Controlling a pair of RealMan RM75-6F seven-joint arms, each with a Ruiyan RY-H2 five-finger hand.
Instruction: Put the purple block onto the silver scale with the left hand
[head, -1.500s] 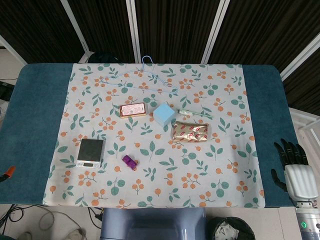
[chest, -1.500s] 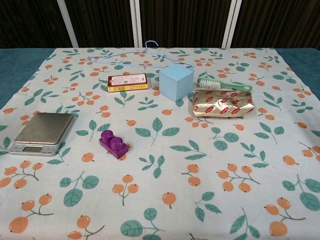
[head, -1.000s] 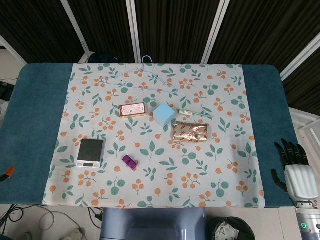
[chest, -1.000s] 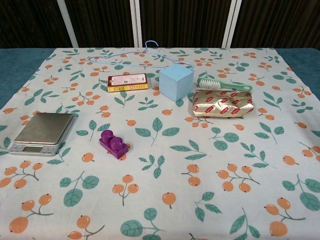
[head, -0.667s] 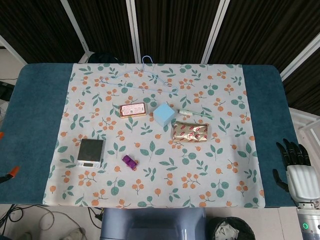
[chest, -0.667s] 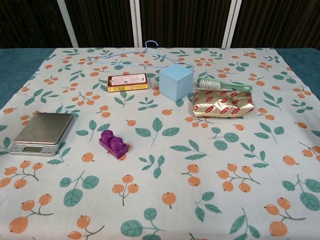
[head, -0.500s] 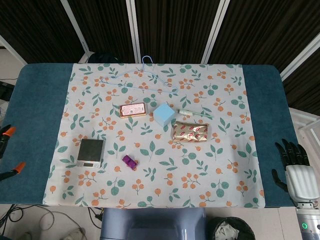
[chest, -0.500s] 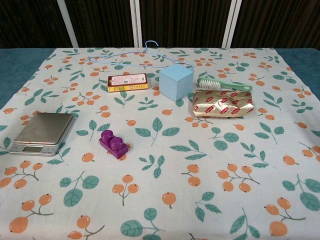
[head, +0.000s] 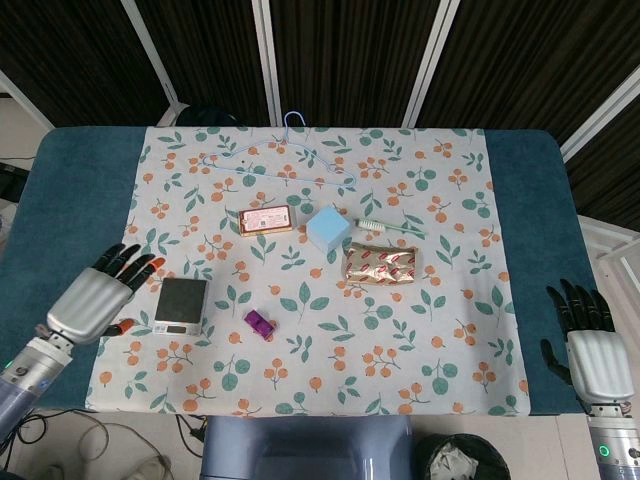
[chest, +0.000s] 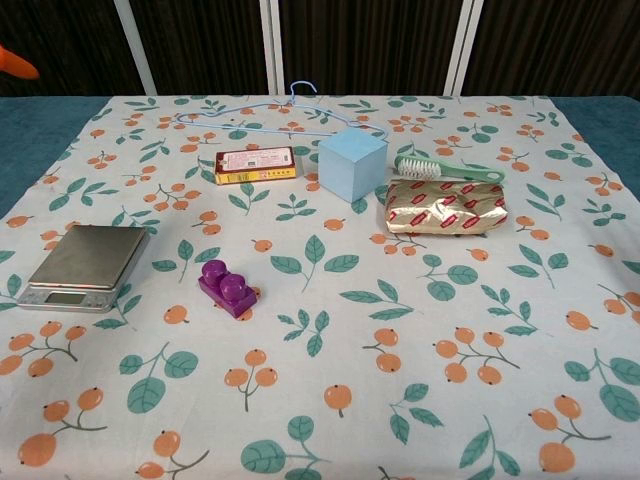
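The purple block (head: 260, 323) (chest: 226, 286) lies on the patterned cloth, a short way right of the silver scale (head: 182, 304) (chest: 84, 264). Nothing is on the scale's platform. My left hand (head: 98, 296) hovers just left of the scale with fingers spread and nothing in it; in the chest view only an orange fingertip (chest: 17, 63) shows at the top left corner. My right hand (head: 594, 349) hangs off the table's right edge, fingers apart and empty.
Behind the block lie a red box (head: 266, 219), a light blue cube (head: 327, 229), a green toothbrush (head: 389, 227) and a gold foil packet (head: 381, 264). A blue wire hanger (head: 285, 152) rests at the far side.
My left hand has come in from the left edge and now sits beside the scale. The right hand and all objects stayed put.
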